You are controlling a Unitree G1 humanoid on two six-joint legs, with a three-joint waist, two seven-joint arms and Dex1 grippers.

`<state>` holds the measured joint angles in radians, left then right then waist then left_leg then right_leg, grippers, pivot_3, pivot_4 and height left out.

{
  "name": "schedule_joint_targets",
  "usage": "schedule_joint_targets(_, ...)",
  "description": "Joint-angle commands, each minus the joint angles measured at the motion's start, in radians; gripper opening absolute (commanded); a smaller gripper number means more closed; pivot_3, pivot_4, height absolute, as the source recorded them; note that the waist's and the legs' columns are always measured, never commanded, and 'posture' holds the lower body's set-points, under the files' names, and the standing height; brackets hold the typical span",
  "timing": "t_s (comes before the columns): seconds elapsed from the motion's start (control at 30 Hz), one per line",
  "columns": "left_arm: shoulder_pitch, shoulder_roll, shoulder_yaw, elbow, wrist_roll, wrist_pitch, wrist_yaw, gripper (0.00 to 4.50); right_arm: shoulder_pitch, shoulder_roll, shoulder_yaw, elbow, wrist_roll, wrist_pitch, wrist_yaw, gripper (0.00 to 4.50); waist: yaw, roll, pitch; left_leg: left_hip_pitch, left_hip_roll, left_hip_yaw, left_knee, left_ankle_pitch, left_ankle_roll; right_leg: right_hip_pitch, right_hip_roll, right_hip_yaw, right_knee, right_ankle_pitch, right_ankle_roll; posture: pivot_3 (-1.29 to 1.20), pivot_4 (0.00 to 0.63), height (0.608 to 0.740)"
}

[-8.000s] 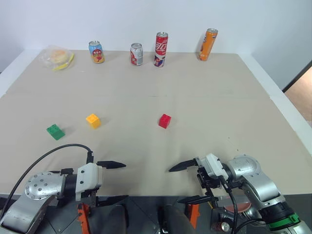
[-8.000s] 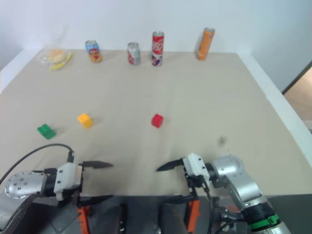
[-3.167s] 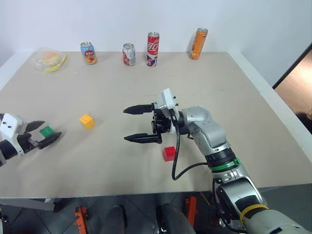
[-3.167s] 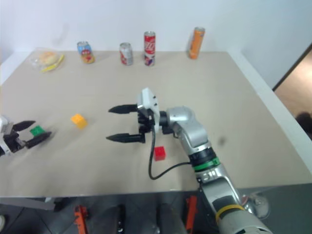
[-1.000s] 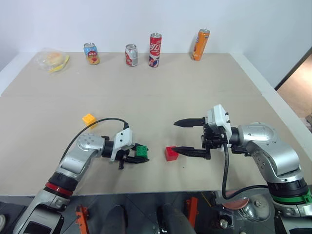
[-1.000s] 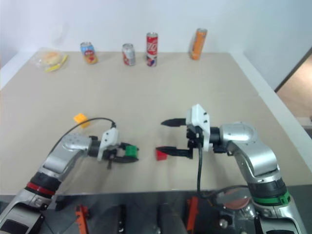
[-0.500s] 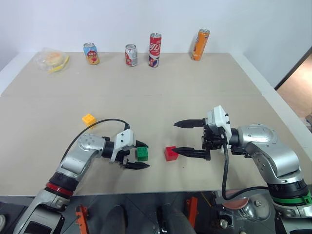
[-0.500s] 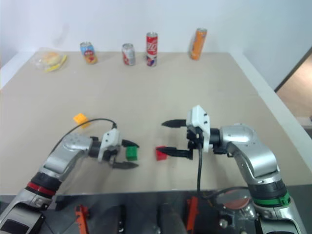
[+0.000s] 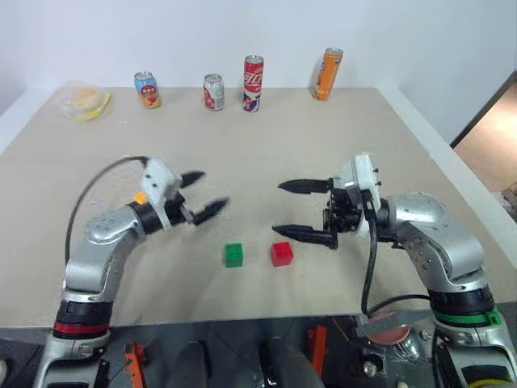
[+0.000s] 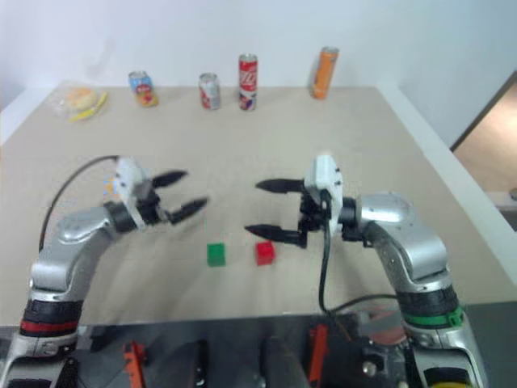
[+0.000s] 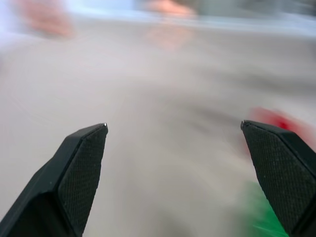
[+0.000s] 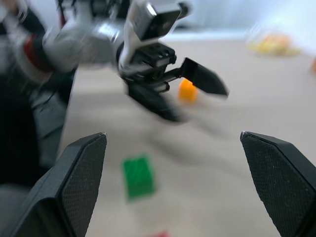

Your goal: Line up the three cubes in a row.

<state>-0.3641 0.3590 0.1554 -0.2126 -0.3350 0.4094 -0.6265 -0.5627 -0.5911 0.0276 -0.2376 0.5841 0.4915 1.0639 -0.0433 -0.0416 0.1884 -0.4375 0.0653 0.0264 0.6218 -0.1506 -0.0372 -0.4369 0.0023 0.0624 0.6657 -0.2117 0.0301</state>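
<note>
I see the green cube (image 9: 233, 255) and red cube (image 9: 282, 253) side by side near the worktop's (image 9: 339, 137) front edge, bare surface around; left claw (image 9: 200, 193) and right claw (image 9: 305, 211) hang released, empty.

You are looking down on a wide beige surface (image 9: 339, 137) with a pale white border along its left and right edges. A plain white wall (image 9: 202, 32) rises directly behind its far edge, evenly lit, with soft light across the whole scene and no hard shadows. At the far right, past the border, a strip of brownish floor (image 9: 489, 129) shows beside a dark edge.
</note>
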Motion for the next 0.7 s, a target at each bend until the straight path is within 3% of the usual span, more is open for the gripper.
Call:
schedule_joint_targets(0.03, 0.039, -0.109, 0.046, -0.098, 0.098, 0.016, 0.305, 4.47, -0.077, 0.049, 0.003, 0.086, -0.036, -0.059, -0.026, 4.50, -0.001, 0.000, 0.000, 0.000, 0.000, 0.000, 0.000, 0.000, 0.000, 0.000, 0.000, 0.000, 0.000, 0.001, 0.001, 0.00, 0.150, 0.740)
schedule_joint_targets(0.1, 0.065, -0.169, 0.022, -0.115, 0.170, -0.001, 0.418, 4.47, -0.115, 0.077, 0.021, 0.140, -0.058, -0.087, -0.018, 4.50, -0.001, 0.000, 0.000, 0.000, -0.001, 0.000, 0.001, 0.000, 0.000, 0.001, -0.001, 0.001, 0.000, 0.002, 0.004, 0.00, 0.150, 0.740)
schedule_joint_targets(0.23, 0.085, -0.179, -0.010, -0.107, 0.176, -0.011, 0.416, 4.47, -0.153, 0.109, 0.040, 0.194, -0.080, -0.120, 0.008, 4.50, 0.001, -0.001, 0.000, -0.001, -0.002, 0.000, 0.001, 0.000, 0.001, 0.000, 0.000, 0.001, 0.000, 0.003, 0.004, 0.00, 0.150, 0.740)
schedule_joint_targets(0.47, 0.050, 0.051, 0.090, 0.013, 0.060, -0.089, 0.160, 4.47, -0.170, 0.136, 0.052, 0.219, -0.090, -0.136, 0.038, 4.50, -0.004, -0.001, 0.000, 0.000, -0.001, 0.000, -0.001, 0.000, 0.001, -0.002, 0.002, 0.001, 0.000, 0.000, -0.002, 0.00, 0.150, 0.740)
schedule_joint_targets(0.6, 0.031, 0.206, 0.157, 0.189, -0.050, -0.120, -0.073, 4.47, -0.159, 0.149, 0.056, 0.211, -0.094, -0.136, 0.041, 4.50, -0.004, 0.000, 0.000, 0.000, 0.000, 0.000, -0.002, 0.000, 0.001, -0.002, 0.002, 0.001, 0.000, 0.000, -0.004, 0.00, 0.150, 0.740)
schedule_joint_targets(0.7, 0.016, 0.290, 0.135, 0.310, -0.062, -0.141, -0.214, 4.47, -0.152, 0.151, 0.055, 0.201, -0.094, -0.134, 0.043, 4.50, -0.004, 0.000, 0.000, -0.001, -0.001, 0.000, -0.002, 0.000, 0.000, -0.003, 0.001, 0.001, 0.000, 0.000, -0.004, 0.00, 0.150, 0.740)
